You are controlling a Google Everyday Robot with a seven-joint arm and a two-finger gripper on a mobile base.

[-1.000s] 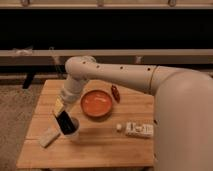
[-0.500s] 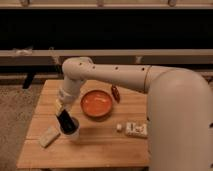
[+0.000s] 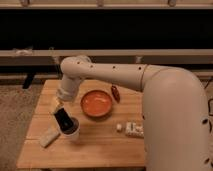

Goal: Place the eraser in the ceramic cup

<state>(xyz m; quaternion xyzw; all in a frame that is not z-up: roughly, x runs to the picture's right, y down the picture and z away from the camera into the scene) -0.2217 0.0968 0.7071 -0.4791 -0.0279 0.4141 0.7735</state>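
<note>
Holding my tool at the mouth of the ceramic cup (image 3: 71, 132), I cannot tell its grip; orange bowl (image 3: 96, 104) and beige block (image 3: 49, 136) flank it.

Gripper (image 3: 61, 113) is over the left half of the wooden desk (image 3: 95, 150), directly above the ceramic cup (image 3: 71, 132). Eraser (image 3: 64, 122) sits tilted in the cup mouth with its top end leaning toward 11 o'clock; can't tell if the gripper touches it. Cup is at 8 o'clock from the orange bowl (image 3: 96, 103), close by. Pale beige block (image 3: 49, 136) lies just beside the cup at 9 o'clock. Small red item (image 3: 116, 93) is at the bowl's 1 o'clock, white packet (image 3: 134, 129) at its 4 o'clock.
</note>
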